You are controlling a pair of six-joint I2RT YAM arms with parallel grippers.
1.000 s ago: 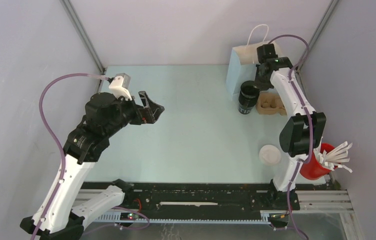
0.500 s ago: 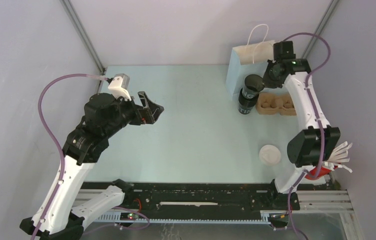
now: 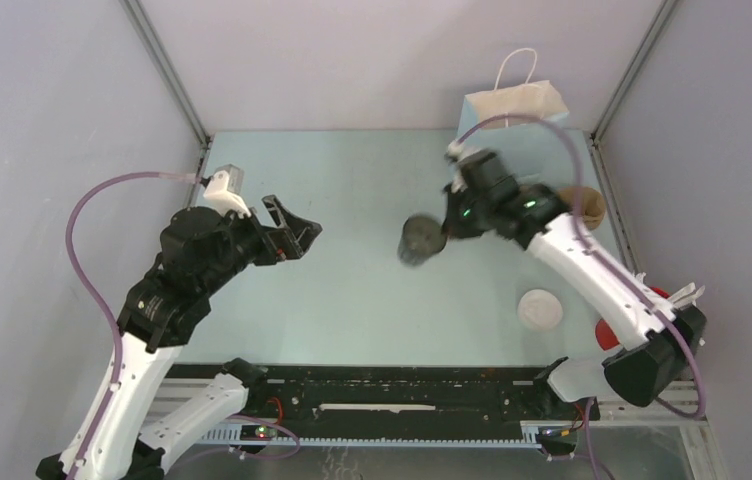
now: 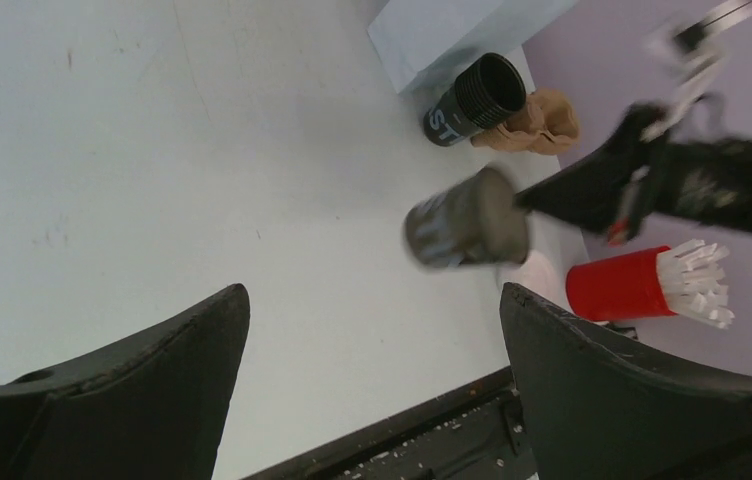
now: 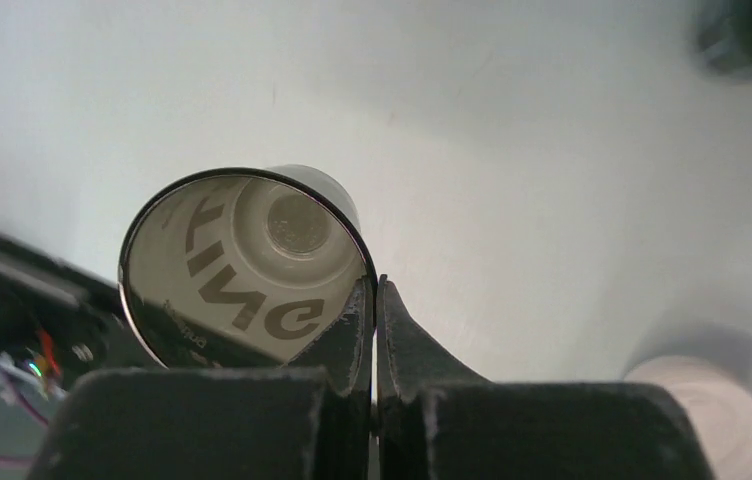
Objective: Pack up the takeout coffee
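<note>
Top view, with both wrist views. The table [image 3: 352, 180] carries the packing set. The paper bag [image 3: 517, 108] stands upright at 1 o'clock. The left gripper [image 3: 292, 222] hovers at 9 o'clock with its jaws wide and nothing between them. The cardboard carrier [image 3: 584, 205] sits at 2 o'clock, partly hidden by the right arm, and a second cup [image 4: 477, 98] stands just beside it. The black cup [image 3: 419, 240] hangs near the centre of the table, tilted moderately and clear of the surface. The right gripper [image 5: 374, 300] holds it with jaws narrow, pinching one spot of the rim, one finger inside the wall and one outside. The white lid [image 3: 540, 308] lies flat at 4 o'clock.

The step in hand appears to be carrying the cup to an open spot. Such a thin rim pinch can likely let the cup swing, so slow your sweep, turn the wrist until the cup's base faces down, and set it flat on the table before you release.
</note>
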